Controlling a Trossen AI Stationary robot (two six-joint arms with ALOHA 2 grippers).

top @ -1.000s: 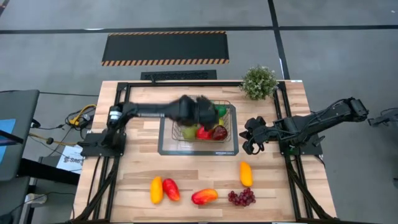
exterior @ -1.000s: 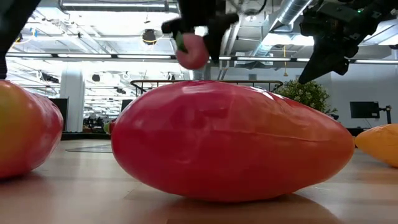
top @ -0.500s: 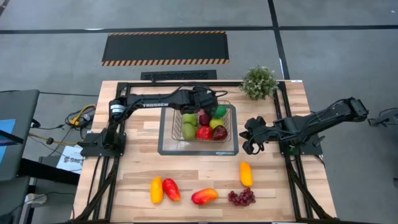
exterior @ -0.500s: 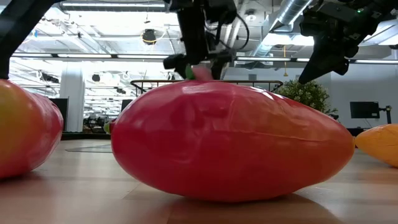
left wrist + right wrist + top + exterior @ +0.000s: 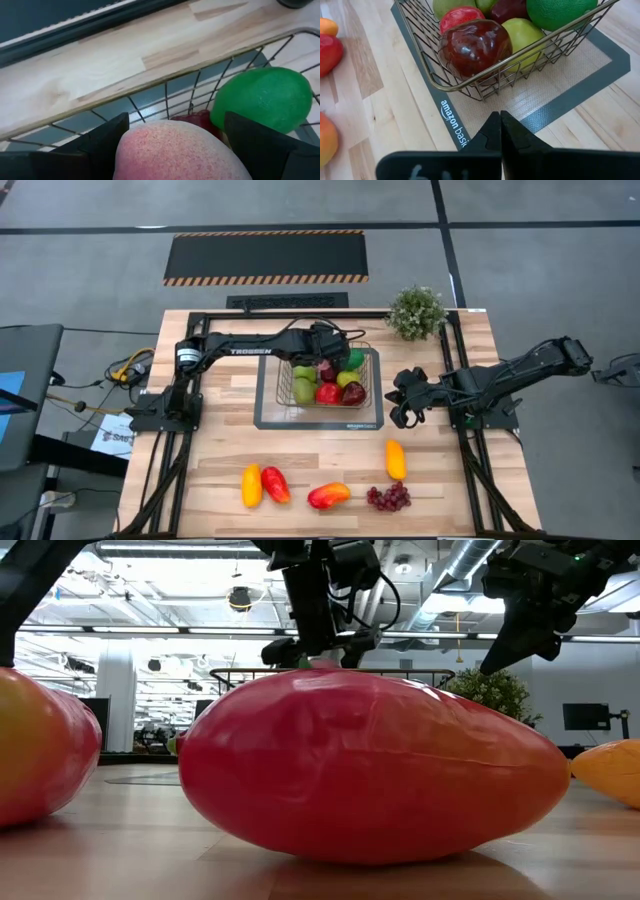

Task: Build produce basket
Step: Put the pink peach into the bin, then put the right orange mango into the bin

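Observation:
My left gripper (image 5: 325, 352) hangs over the far side of the wire mesh basket (image 5: 285, 402), shut on a pink speckled fruit (image 5: 175, 150). The basket stands on a flat grey tray (image 5: 268, 420) and holds green, red and maroon fruit; a green one (image 5: 262, 97) lies just beyond the held fruit. More produce lies near the table's near edge: a yellow-orange piece (image 5: 252, 485), a red one (image 5: 275, 483), a red-orange one (image 5: 329, 496), purple grapes (image 5: 389, 497) and an orange piece (image 5: 396, 459). My right gripper (image 5: 405, 408) is shut and hovers right of the basket. My left gripper pinches the pink speckled fruit between its two fingers (image 5: 105, 142), one on each side of its round body (image 5: 145, 150). The fingers come from above, pointing down into the basket's far part. Whether the fruit rests on the fruit below, I cannot tell.
A bushy potted plant (image 5: 416, 311) stands at the far right corner of the table. The big red fruit (image 5: 370, 765) close to the low camera blocks most of that view. Bare wood lies between the tray and the row of produce.
My left gripper has carried the pink fruit toward the basket's far side and lowered it into the basket, staying shut on it. In the low view the fruit has sunk from high above to behind the red fruit.

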